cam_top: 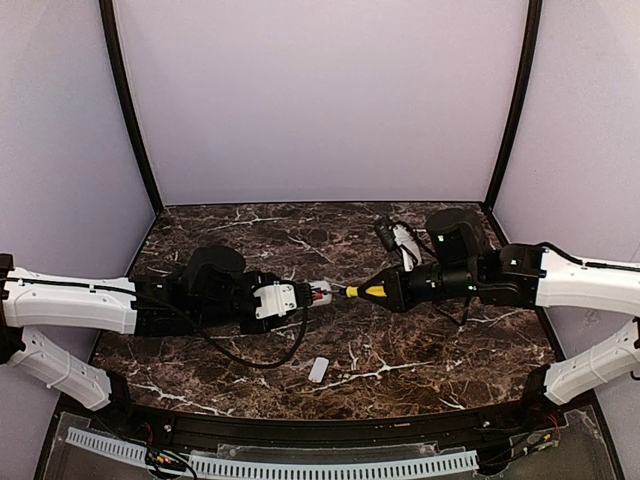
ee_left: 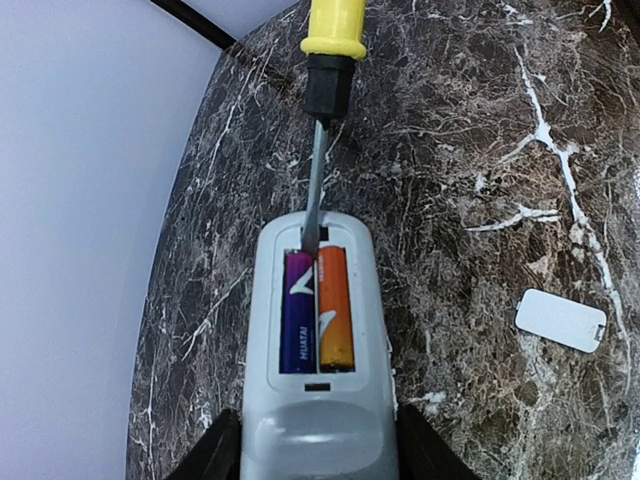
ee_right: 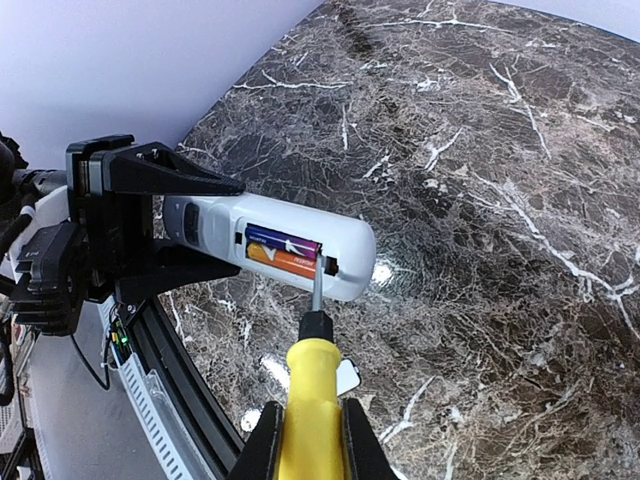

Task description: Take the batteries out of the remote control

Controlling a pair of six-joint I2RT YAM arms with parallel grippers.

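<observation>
My left gripper is shut on the white remote control, holding it level above the table with its open battery recess facing up. Two batteries lie side by side in the recess, one purple and one orange. My right gripper is shut on a yellow-handled screwdriver. The blade tip rests in the recess at the far end of the batteries, between the two cells. In the top view the remote control and screwdriver meet at mid-table.
The small white battery cover lies on the dark marble table near the front edge, in front of the remote. A black cable loops under the left arm. A black rail borders the table's front; pale walls close the sides and back.
</observation>
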